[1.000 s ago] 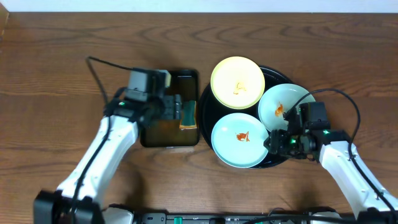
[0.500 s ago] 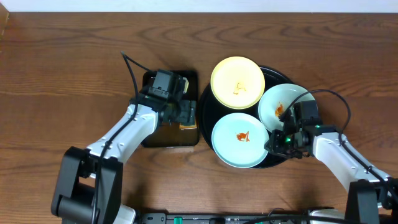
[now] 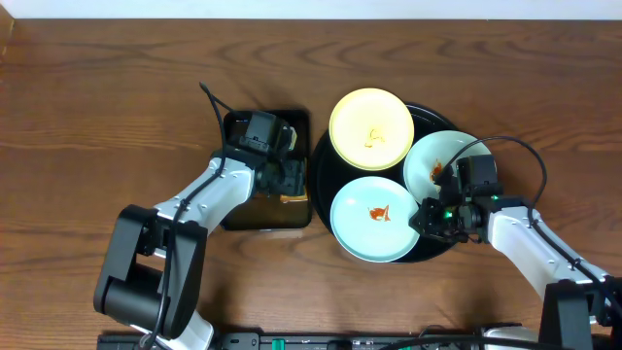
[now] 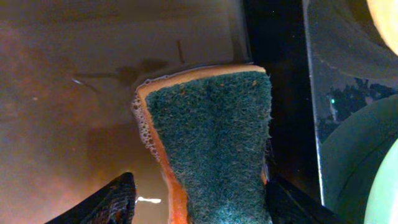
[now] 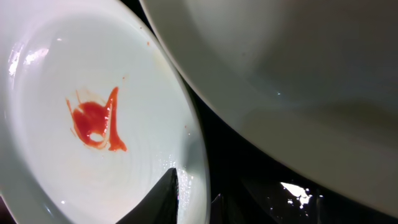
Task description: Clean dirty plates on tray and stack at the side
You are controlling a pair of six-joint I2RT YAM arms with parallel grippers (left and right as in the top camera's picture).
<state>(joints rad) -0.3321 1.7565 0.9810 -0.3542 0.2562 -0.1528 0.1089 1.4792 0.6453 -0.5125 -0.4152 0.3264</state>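
Note:
Three smeared plates lie on the black tray [image 3: 319, 171]: a pale yellow plate [image 3: 370, 128] at the back, a mint plate [image 3: 442, 160] at the right and a mint plate [image 3: 374, 219] at the front. My right gripper [image 3: 426, 216] is shut on the front plate's right rim, one finger on top and one beneath [image 5: 193, 199]. The front plate's red smear [image 5: 93, 121] shows in the right wrist view, with the right plate [image 5: 298, 74] overlapping above it. My left gripper [image 4: 202, 202] is open, its fingers on either side of a green-and-orange sponge [image 4: 211, 149].
The sponge [image 3: 294, 185] stands in a black rectangular basin [image 3: 238, 209] of brownish water [image 4: 68, 93], just left of the tray. The tray's wet black floor [image 5: 249, 180] shows between the two mint plates. Wood table all round.
My left arm has swung right and settled over the basin's right side at the sponge. The right gripper has stayed at the front plate's rim.

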